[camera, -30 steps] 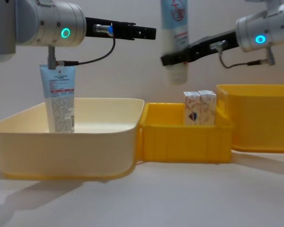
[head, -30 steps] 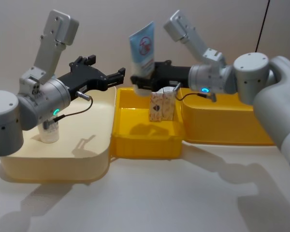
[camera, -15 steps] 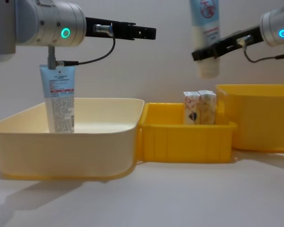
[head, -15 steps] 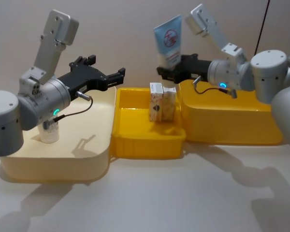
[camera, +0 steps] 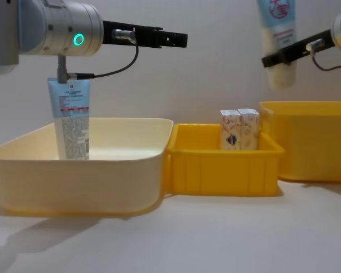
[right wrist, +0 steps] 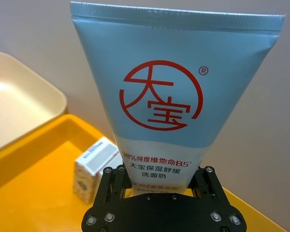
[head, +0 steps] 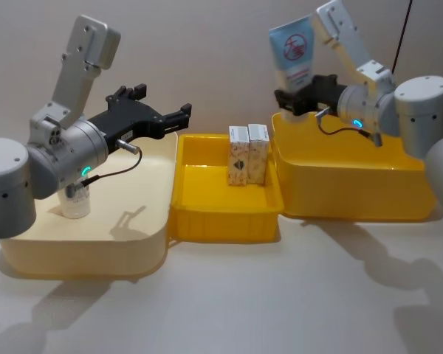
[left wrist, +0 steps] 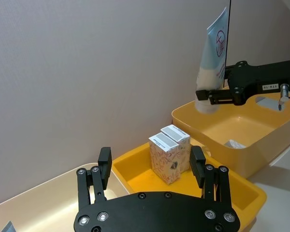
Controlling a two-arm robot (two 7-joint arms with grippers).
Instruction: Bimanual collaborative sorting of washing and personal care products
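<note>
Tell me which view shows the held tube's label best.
Right wrist view: the tube faces the camera, red logo and print legible, right gripper shut on its lower end. Head view shows it small; chest crops its top; left wrist sees it distant, edge-on.

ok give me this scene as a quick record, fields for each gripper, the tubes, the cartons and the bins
right gripper: shut on the held tube, cap down, above the big yellow bin
left gripper: open, holding nothing, above the cream bin
standing tube: upright in the cream bin
cartons: two, side by side, upright in the small yellow bin
bins: cream on the robot's left, small yellow in the middle, big yellow on the right
</note>
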